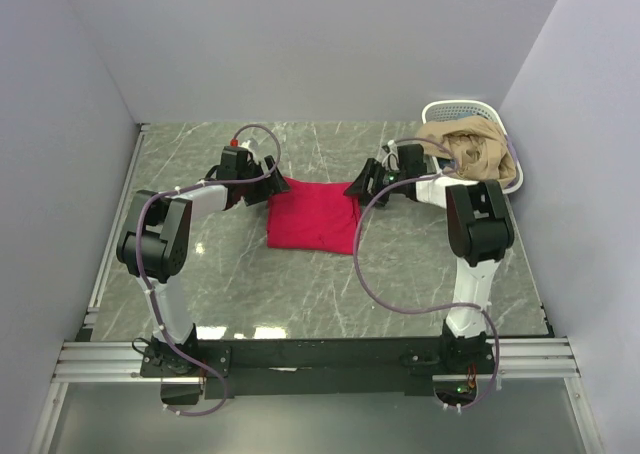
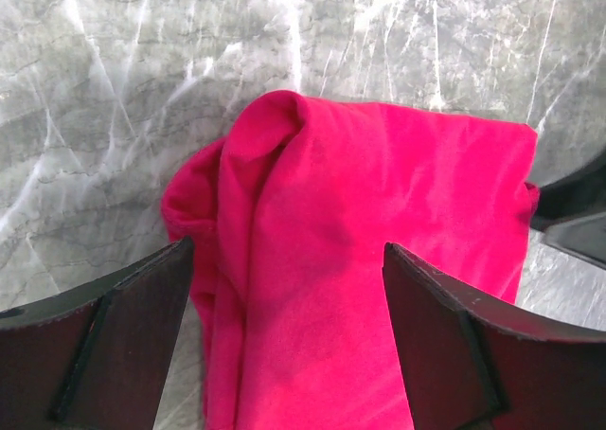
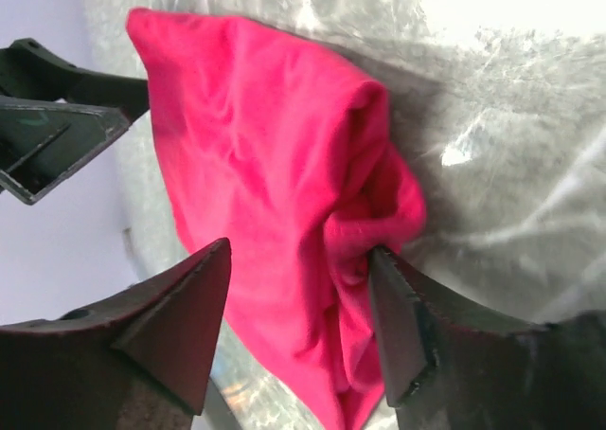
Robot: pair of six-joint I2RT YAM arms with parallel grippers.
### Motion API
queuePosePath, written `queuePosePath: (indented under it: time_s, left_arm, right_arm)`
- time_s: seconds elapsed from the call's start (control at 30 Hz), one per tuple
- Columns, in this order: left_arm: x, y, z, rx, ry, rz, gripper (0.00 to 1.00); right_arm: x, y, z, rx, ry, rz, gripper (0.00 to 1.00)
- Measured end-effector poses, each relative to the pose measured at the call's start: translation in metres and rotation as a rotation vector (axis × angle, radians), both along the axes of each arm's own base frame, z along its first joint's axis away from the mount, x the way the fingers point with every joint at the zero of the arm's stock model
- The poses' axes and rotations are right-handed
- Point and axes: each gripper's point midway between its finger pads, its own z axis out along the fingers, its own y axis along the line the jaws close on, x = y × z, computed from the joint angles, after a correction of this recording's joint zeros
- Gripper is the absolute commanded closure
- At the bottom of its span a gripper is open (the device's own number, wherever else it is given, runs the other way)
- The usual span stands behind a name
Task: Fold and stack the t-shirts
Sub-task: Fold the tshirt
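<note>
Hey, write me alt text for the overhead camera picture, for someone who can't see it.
A crimson t-shirt, folded into a rough rectangle, lies in the middle of a grey marble table. The left pincer and right pincer are at its two far corners. A white lattice basket heaped with tan cloth sits at the far right.

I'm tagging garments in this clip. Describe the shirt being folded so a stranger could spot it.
On the grey marbled table, look at the middle, between the left gripper and right gripper. There lies the red t-shirt, folded into a rough rectangle. Its crimson sets it apart from the tan clothes heaped in the white basket at the far right corner.
</note>
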Motion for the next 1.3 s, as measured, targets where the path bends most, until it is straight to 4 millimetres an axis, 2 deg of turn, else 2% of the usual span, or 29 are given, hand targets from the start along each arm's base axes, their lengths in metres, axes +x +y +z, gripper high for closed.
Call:
queuePosePath:
  time_s: [0.17, 0.27, 0.43, 0.6, 1.3]
  left_arm:
    - [0.000, -0.001, 0.001, -0.005, 0.000, -0.005, 0.14]
    - [-0.001, -0.001, 0.001, -0.006, 0.000, -0.007, 0.14]
    - [-0.001, -0.001, 0.001, -0.006, 0.000, -0.007, 0.14]
    - [-0.001, -0.002, 0.001, -0.006, 0.000, -0.007, 0.14]
    - [-0.001, -0.001, 0.000, -0.006, 0.001, -0.007, 0.14]
  right_arm:
    - [0.004, -0.014, 0.026, -0.107, -0.085, -0.035, 0.31]
    - [0.004, -0.020, 0.031, -0.149, -0.100, -0.057, 0.30]
    - [-0.009, -0.028, 0.020, -0.206, -0.075, -0.076, 0.30]
    - [-0.024, -0.026, 0.009, -0.226, -0.031, -0.065, 0.30]
    - [-0.009, -0.008, -0.004, -0.164, -0.013, -0.012, 0.31]
